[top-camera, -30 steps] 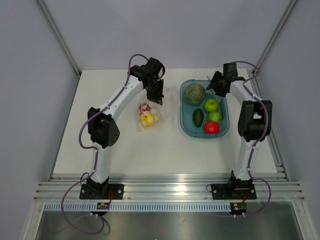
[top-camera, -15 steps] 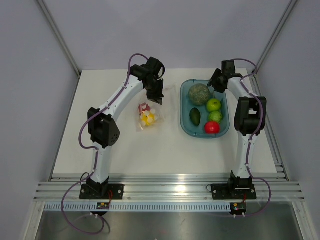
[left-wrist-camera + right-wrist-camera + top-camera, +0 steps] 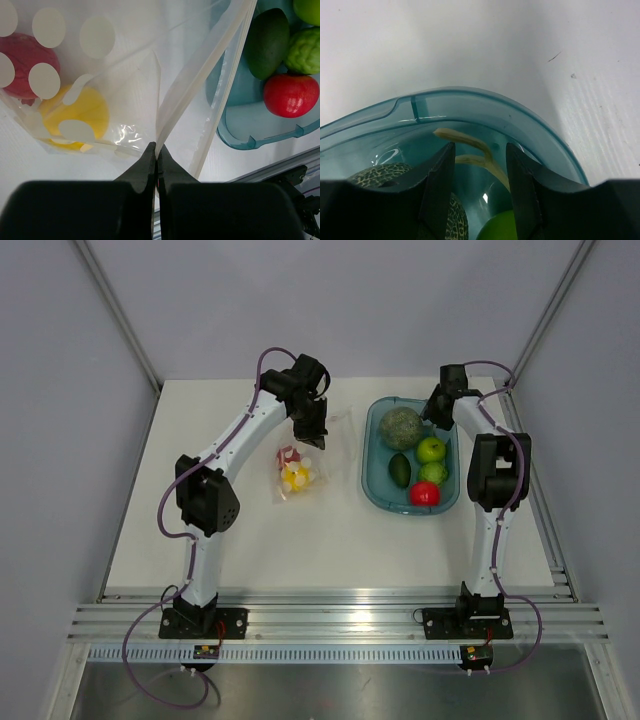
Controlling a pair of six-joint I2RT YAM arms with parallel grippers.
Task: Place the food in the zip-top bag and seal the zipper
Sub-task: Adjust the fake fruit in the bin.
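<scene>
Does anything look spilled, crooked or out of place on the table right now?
Nothing stands out. The dotted bag lies on the table with a red piece and a yellow piece inside, its edge pinched by the left gripper. The remaining food sits inside the blue tray; nothing has spilled.

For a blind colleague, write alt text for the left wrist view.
The left gripper pinches an edge of the dotted zip-top bag, which holds a red piece and a yellow piece. Beside it, a blue tray holds an avocado and a red fruit.
</scene>
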